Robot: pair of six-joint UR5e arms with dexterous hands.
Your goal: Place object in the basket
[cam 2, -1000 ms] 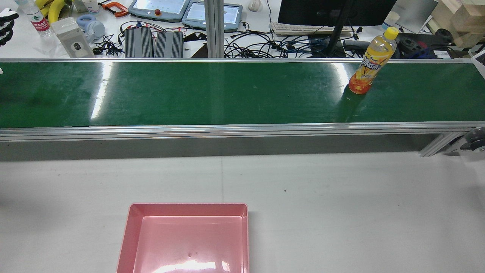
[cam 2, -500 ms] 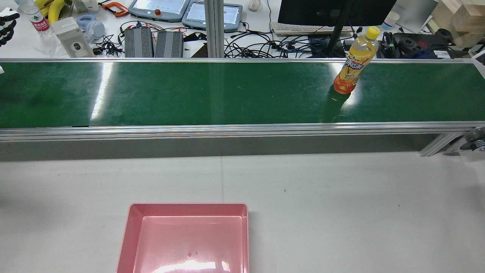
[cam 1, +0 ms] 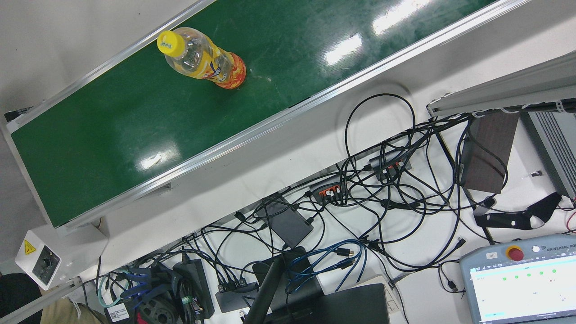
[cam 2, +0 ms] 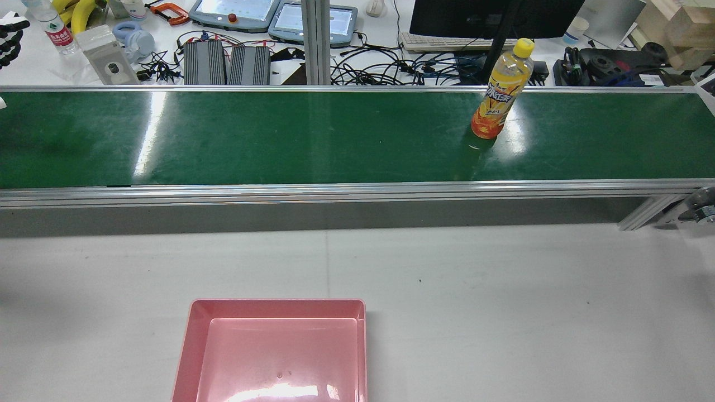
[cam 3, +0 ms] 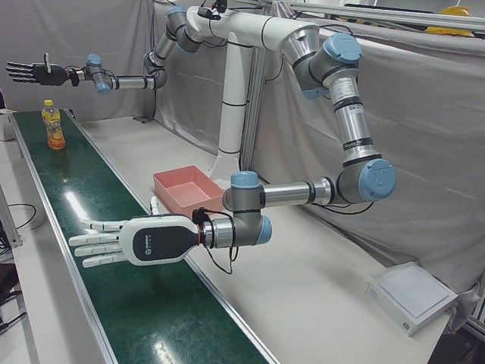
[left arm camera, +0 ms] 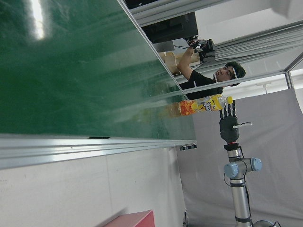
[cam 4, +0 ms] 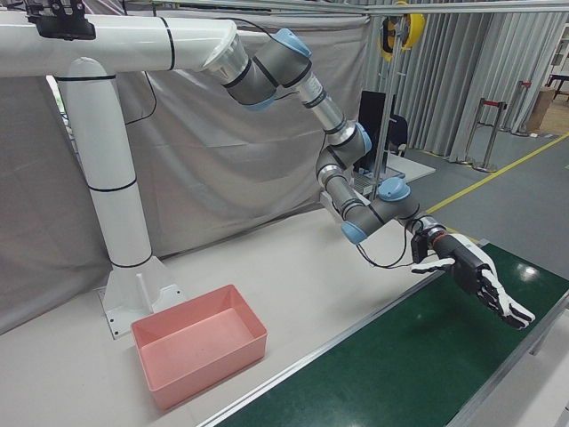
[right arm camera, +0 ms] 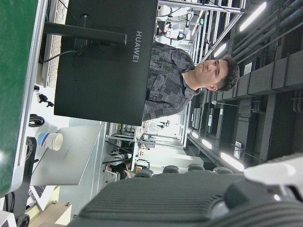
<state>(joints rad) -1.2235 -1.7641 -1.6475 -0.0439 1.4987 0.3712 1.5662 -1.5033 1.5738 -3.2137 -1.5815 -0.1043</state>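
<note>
Bottle (cam 2: pixel 500 91): upright on green belt (cam 2: pixel 279 139), at 1 o'clock from pink basket (cam 2: pixel 273 352), untouched. Basket: holds nothing. Left hand (cam 3: pixel 121 241): fingers spread, gripping nothing, over belt. Right hand (cam 3: pixel 34 73): fingers spread, gripping nothing, beyond bottle. Progress: none; grasp, carry and drop all remain

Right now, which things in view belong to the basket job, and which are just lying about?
Belongs to the job:
orange drink bottle, upright on the green conveyor belt
pink basket, nothing in it
left hand and right hand, both open

Lying about:
cables
teach pendants
bananas
monitor
</note>
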